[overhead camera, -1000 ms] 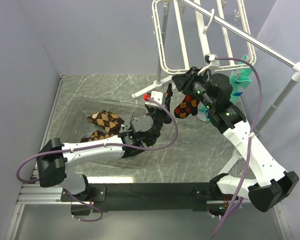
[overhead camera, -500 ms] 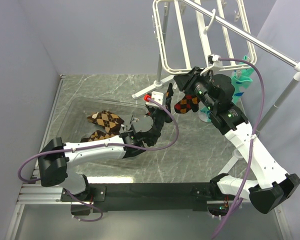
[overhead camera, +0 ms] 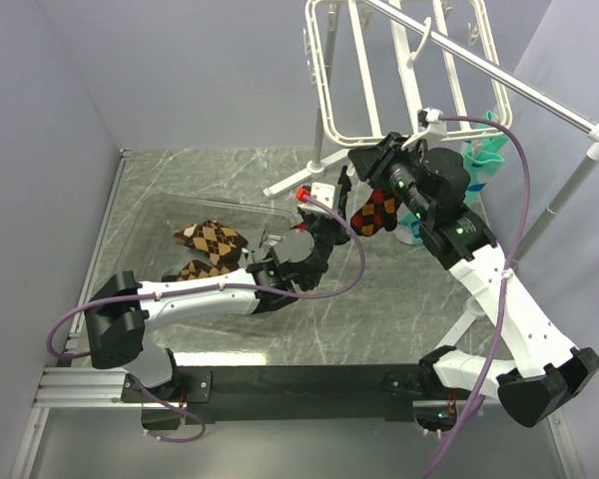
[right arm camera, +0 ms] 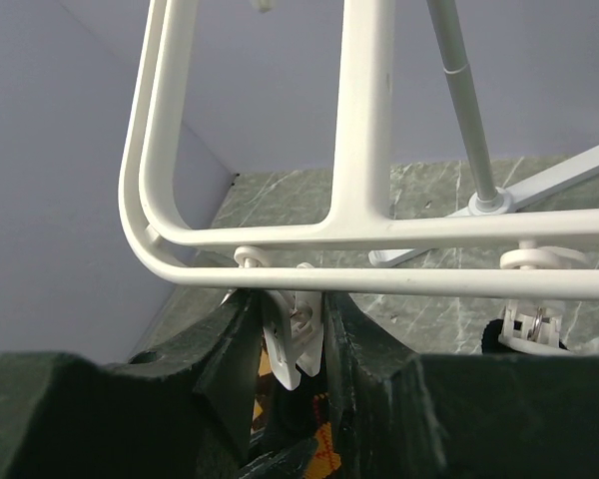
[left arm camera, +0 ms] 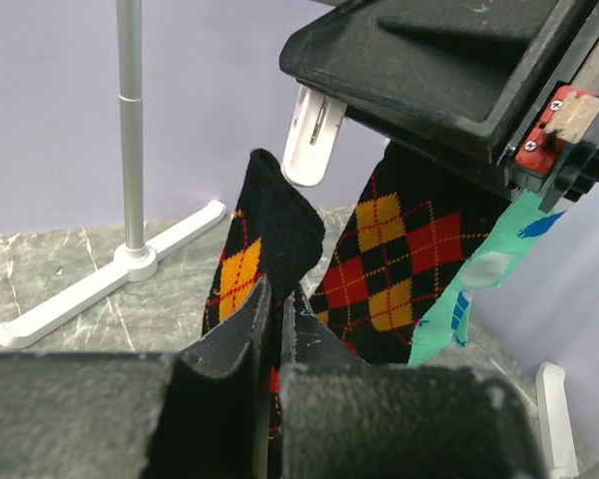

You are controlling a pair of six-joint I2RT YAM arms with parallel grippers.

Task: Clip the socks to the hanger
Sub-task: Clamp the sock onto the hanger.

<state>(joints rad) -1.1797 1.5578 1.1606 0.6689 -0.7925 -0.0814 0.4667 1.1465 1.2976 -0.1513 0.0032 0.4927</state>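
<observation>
The white hanger [overhead camera: 324,90] hangs from the silver pole. My right gripper [overhead camera: 359,168] is shut on a white clip [right arm camera: 285,349] at the hanger's near left corner, its fingers [right arm camera: 235,349] pressing both sides of the clip. My left gripper [overhead camera: 329,203] is shut on a black argyle sock [left arm camera: 270,230] and holds it upright just under that clip [left arm camera: 309,140]. A red and orange argyle sock [overhead camera: 374,212] hangs beside it. A mint-green sock [overhead camera: 482,160] hangs further right. Two brown argyle socks [overhead camera: 210,239] lie in a clear tray.
The silver pole stand [overhead camera: 499,80] crosses above the hanger, and its white foot [overhead camera: 298,180] rests on the marble table. A second clip [right arm camera: 529,321] holds a sock on the rim to the right. The clear tray [overhead camera: 145,225] sits left of centre. Grey walls close both sides.
My left gripper has moved slightly to the right with the black argyle sock, closer to the clip. My right gripper rose slightly and then held still on the clip.
</observation>
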